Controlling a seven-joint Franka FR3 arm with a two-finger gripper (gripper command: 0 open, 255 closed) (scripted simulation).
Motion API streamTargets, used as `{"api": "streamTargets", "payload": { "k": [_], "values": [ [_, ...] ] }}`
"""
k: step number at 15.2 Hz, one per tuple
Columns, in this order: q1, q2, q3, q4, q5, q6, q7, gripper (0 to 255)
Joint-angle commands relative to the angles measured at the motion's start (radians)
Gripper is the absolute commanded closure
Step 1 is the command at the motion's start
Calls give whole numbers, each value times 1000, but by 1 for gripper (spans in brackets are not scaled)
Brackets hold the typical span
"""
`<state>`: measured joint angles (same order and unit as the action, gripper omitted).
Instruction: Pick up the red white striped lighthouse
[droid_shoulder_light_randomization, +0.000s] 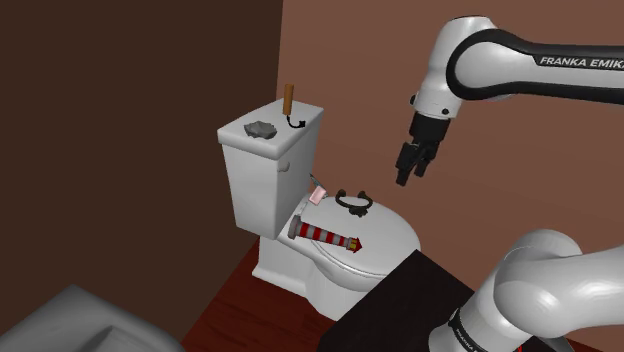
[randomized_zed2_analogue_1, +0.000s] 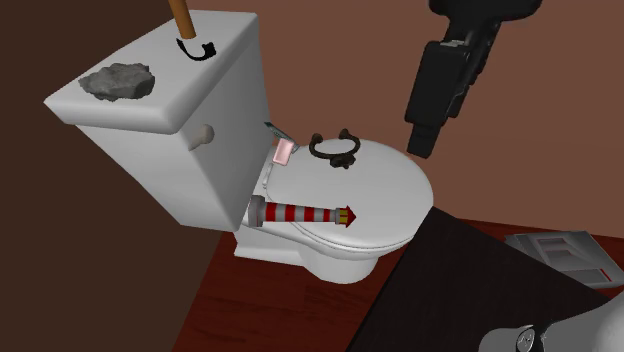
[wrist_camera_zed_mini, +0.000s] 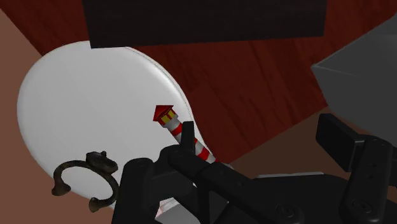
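The red and white striped lighthouse (droid_shoulder_light_randomization: 325, 236) (randomized_zed2_analogue_1: 300, 213) lies on its side on the closed white toilet lid (droid_shoulder_light_randomization: 388, 232) (randomized_zed2_analogue_1: 385, 190), near the lid's edge, its red roof pointing away from the tank. In the wrist view the lighthouse (wrist_camera_zed_mini: 180, 129) shows just beyond the fingers, at the rim of the lid (wrist_camera_zed_mini: 83, 102). My black gripper (droid_shoulder_light_randomization: 408, 178) (randomized_zed2_analogue_1: 422, 145) (wrist_camera_zed_mini: 261, 147) hangs in the air above the lid's far side, well clear of the lighthouse. Its fingers stand apart with nothing between them.
A dark ring-shaped object (droid_shoulder_light_randomization: 354, 202) (randomized_zed2_analogue_1: 334, 149) (wrist_camera_zed_mini: 86, 181) and a small pink item (droid_shoulder_light_randomization: 318, 194) lie on the lid near the tank. A grey rock (droid_shoulder_light_randomization: 262, 129) and a brown-handled hook (droid_shoulder_light_randomization: 289, 100) sit on the tank. The black stand (droid_shoulder_light_randomization: 400, 310) adjoins the toilet.
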<state>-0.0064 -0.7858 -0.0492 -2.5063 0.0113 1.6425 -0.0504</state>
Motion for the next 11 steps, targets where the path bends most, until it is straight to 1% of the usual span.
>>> {"api": "streamTargets", "payload": {
  "k": [1,6,11],
  "values": [
    [4,31,-19,-42,-17,83,-46,0],
    [17,143,-59,-121,-48,292,-144,0],
    [33,304,-99,-157,-66,509,-243,0]
  ]
}}
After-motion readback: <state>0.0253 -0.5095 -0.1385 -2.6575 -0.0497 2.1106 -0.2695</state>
